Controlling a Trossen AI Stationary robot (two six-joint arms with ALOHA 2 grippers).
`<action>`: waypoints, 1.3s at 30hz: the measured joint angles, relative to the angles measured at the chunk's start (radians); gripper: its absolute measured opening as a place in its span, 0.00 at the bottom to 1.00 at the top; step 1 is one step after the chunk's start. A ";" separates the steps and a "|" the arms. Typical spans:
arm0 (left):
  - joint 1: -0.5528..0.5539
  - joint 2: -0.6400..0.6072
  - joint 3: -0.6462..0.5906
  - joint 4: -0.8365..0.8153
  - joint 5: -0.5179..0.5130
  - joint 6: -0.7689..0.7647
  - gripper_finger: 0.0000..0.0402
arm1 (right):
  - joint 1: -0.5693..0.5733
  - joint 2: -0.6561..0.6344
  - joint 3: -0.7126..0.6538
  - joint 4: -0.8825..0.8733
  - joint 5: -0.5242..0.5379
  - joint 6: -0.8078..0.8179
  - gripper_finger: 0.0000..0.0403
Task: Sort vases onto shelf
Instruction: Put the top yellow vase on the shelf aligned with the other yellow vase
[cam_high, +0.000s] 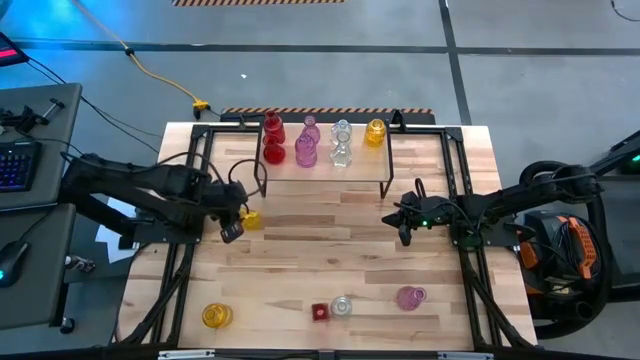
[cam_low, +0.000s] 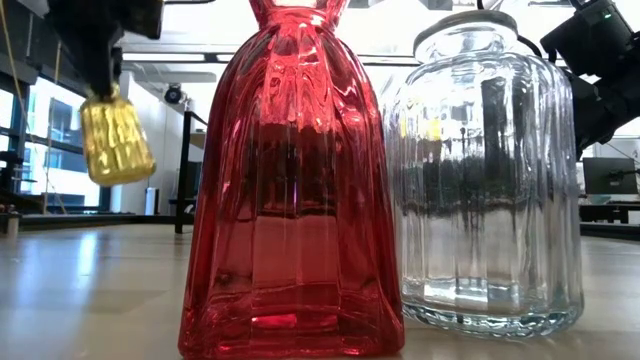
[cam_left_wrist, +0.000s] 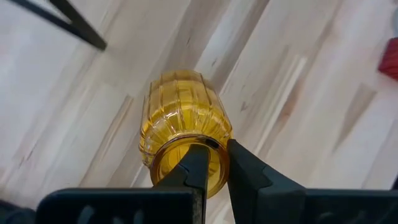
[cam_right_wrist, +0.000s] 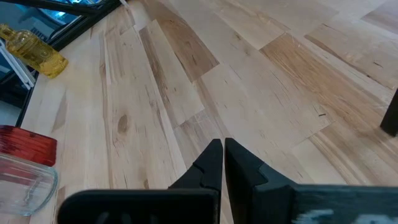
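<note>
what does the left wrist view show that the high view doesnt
Only the left wrist view shows the grip itself: the left gripper pinching the rim of the yellow vase, one finger inside the mouth, one outside.

Only the high view shows the shelf with vases on it, the other vases near the table's front edge, and the right gripper, shut and empty, over bare wood.

Both show the yellow vase held by the left gripper above the wooden tabletop.

Grey concrete floor (cam_high: 330, 70) surrounds the light wood table (cam_high: 330, 270); a yellow cable (cam_high: 160, 78) crosses it toward eleven o'clock. A keyboard (cam_high: 15, 165) sits at nine o'clock. Bright windows (cam_low: 40, 150) light the room.
</note>
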 joint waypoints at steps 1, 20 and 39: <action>0.000 0.000 0.010 0.000 0.000 0.006 0.06 | 0.000 0.000 0.000 0.000 0.000 0.000 0.00; 0.000 0.000 0.131 -0.001 0.017 -0.029 0.06 | 0.000 0.000 0.000 0.000 0.000 0.000 0.00; -0.002 0.049 0.133 0.163 0.081 -0.090 0.06 | 0.000 -0.001 0.000 0.075 0.002 -0.003 0.03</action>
